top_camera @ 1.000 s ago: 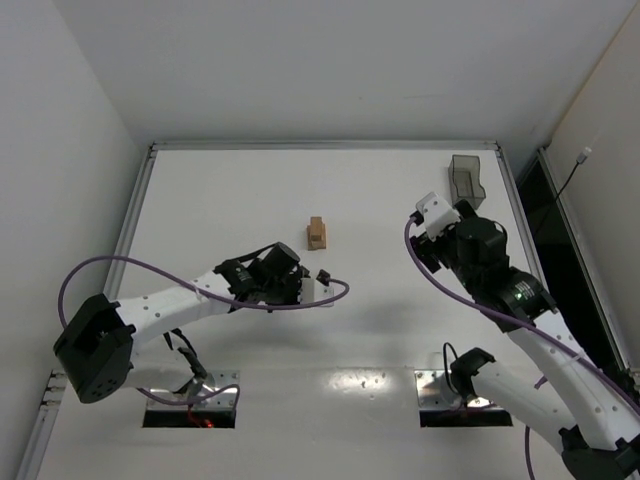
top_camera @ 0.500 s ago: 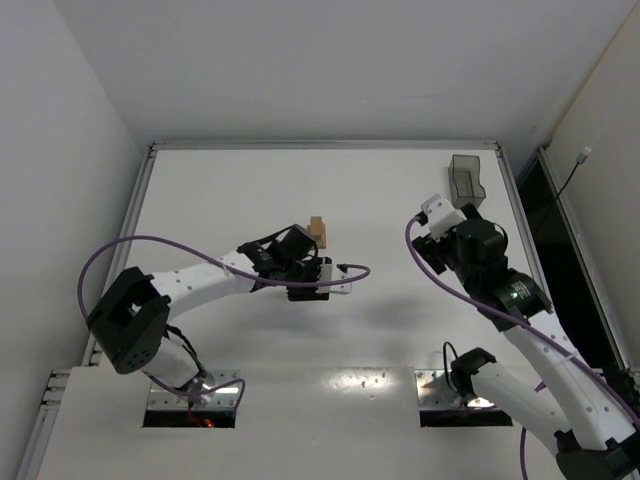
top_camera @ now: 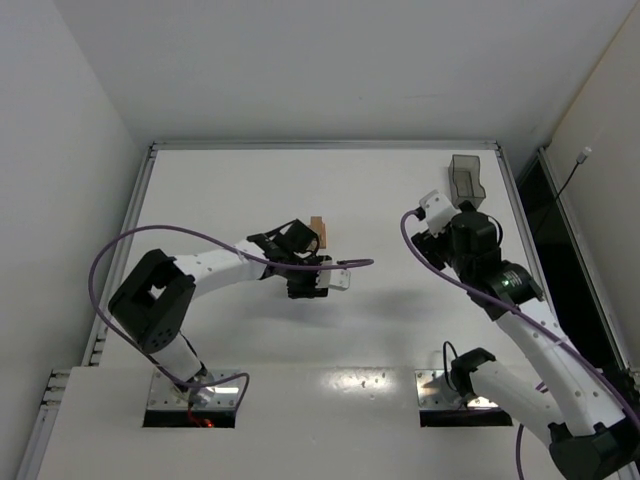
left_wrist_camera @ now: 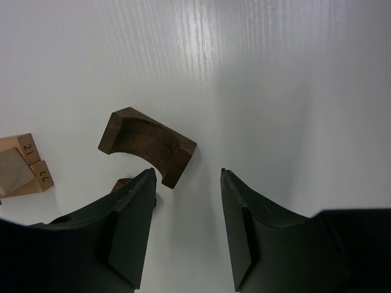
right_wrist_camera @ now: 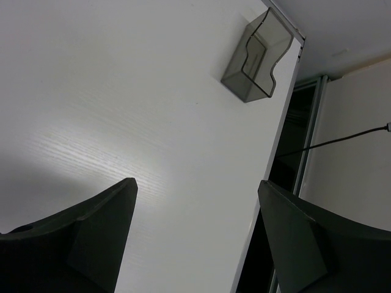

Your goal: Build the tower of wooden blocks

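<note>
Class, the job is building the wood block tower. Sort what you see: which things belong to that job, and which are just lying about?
Belongs to the job:
tan block stack
dark brown arched block
left hand, open beside that block

Just lying about:
translucent grey container, far right, apart from the blocks

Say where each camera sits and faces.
Top external: overhead behind the bases, facing the table; left arm and right arm show.
Left wrist: on left arm, facing down past left gripper at dark block and tan blocks.
Right wrist: on right arm, facing past right gripper at the container.
Shared: top and right wrist show the container.
</note>
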